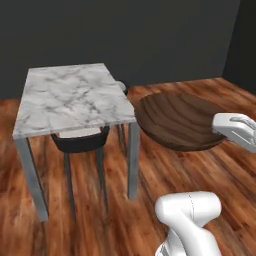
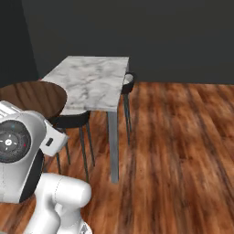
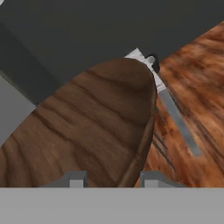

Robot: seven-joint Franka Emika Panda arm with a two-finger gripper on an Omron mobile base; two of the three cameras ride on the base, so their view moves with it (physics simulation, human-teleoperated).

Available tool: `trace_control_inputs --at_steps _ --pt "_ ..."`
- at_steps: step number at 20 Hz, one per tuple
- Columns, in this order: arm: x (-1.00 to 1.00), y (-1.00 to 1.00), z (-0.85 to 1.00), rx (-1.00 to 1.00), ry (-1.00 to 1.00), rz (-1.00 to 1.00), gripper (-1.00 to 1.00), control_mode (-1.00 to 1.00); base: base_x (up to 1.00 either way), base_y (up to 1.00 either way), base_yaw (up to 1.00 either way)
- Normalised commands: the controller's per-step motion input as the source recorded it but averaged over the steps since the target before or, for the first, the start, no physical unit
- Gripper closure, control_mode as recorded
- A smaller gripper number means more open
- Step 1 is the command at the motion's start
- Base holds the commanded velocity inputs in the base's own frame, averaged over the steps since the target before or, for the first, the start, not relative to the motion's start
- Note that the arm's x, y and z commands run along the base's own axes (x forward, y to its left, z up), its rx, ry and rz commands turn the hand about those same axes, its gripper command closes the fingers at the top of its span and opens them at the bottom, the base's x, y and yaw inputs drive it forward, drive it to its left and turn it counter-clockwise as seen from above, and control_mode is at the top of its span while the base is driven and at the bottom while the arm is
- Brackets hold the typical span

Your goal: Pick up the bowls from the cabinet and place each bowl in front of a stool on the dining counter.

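A dark brown wooden bowl [image 1: 177, 120] with visible grain hangs in the air just right of the dining counter [image 1: 70, 100], at about the height of its top. My gripper [image 3: 113, 180] is shut on the bowl's near rim, one fingertip [image 3: 76, 179] on each side of the edge. In the right base view the bowl [image 2: 29, 97] sits left of the dining counter [image 2: 91, 80], partly behind my arm. The cabinet is out of view.
A black stool [image 1: 80, 141] is tucked under the counter's near side, and another stool [image 1: 122, 86] stands at its far right corner. Wooden floor [image 2: 183, 151] spreads open to the right. A dark wall closes the back.
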Motion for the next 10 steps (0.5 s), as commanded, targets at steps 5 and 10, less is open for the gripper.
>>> trace_control_inputs --at_steps 5,10 --pt "0.00 0.00 0.00 0.00 0.00 0.00 1.00 1.00 1.00 0.73 -0.32" --pt "0.00 0.00 0.00 0.00 0.00 0.00 1.00 1.00 1.00 0.32 -0.13"
